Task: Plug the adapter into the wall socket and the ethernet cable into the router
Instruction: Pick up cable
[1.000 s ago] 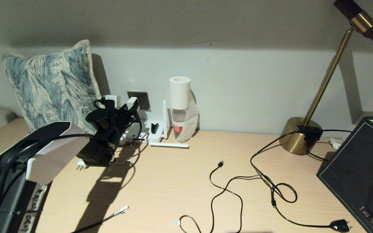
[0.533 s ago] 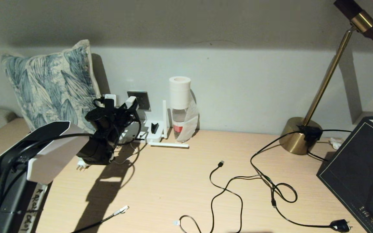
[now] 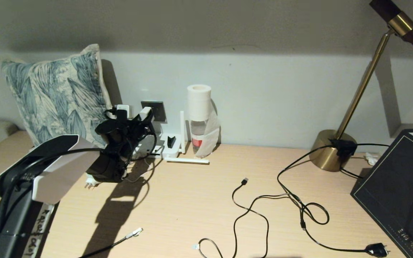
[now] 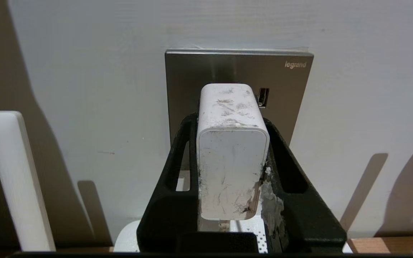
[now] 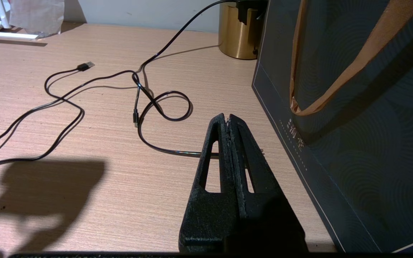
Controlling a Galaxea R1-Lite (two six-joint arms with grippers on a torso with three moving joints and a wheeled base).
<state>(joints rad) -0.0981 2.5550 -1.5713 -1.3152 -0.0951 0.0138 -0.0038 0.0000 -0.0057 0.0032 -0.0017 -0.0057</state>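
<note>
Currently left gripper point(image 4: 232, 157) pinches the adapter point(image 4: 231, 154) by its flanks at wall socket point(image 4: 192, 75), 12 o'clock ahead; looks light, rigid, slick-sided.

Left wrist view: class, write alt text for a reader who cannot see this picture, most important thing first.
The left gripper is shut on the adapter, holding the scuffed white block up against the grey wall socket on a pale wall. A white router antenna stands upright to one side.
</note>
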